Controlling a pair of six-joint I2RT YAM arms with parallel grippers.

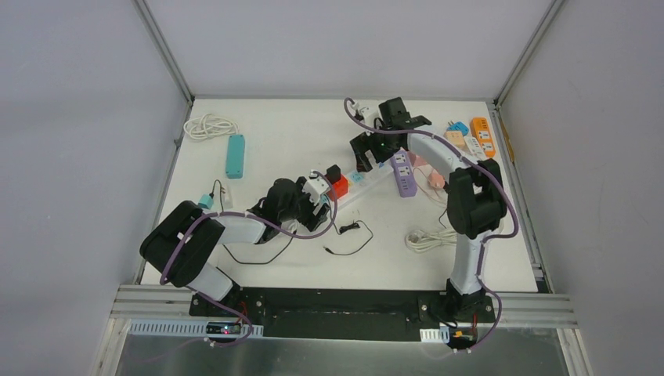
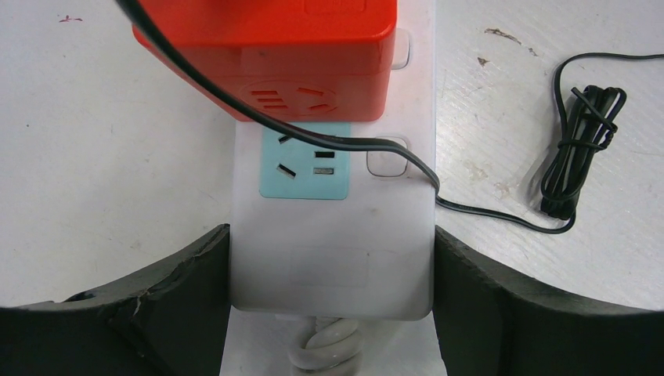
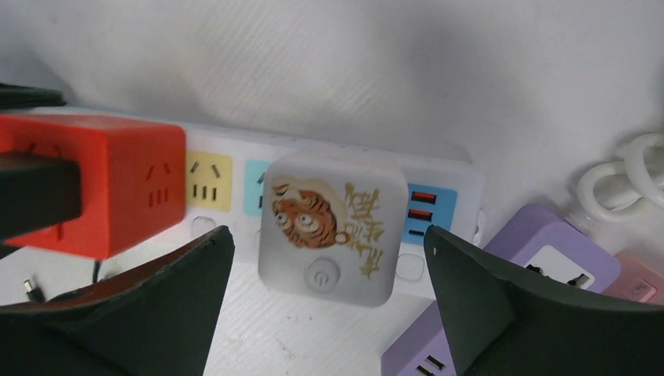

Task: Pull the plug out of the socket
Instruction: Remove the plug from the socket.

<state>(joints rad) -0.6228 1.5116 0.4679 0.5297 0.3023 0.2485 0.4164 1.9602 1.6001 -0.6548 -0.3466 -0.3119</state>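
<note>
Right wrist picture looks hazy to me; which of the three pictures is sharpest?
Left wrist: sharpest, the teal socket and black cable crisp. Right wrist: soft throughout, the tiger plug hazy, the near fingers dark and blurred. Top external: evenly lit, faint shadows, everything small.

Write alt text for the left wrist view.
The left gripper clamps the end of a white power strip between its dark fingers. A red cube adapter sits plugged in further along, and a thin black cable crosses a blue socket toward a tied bundle on the table.
</note>
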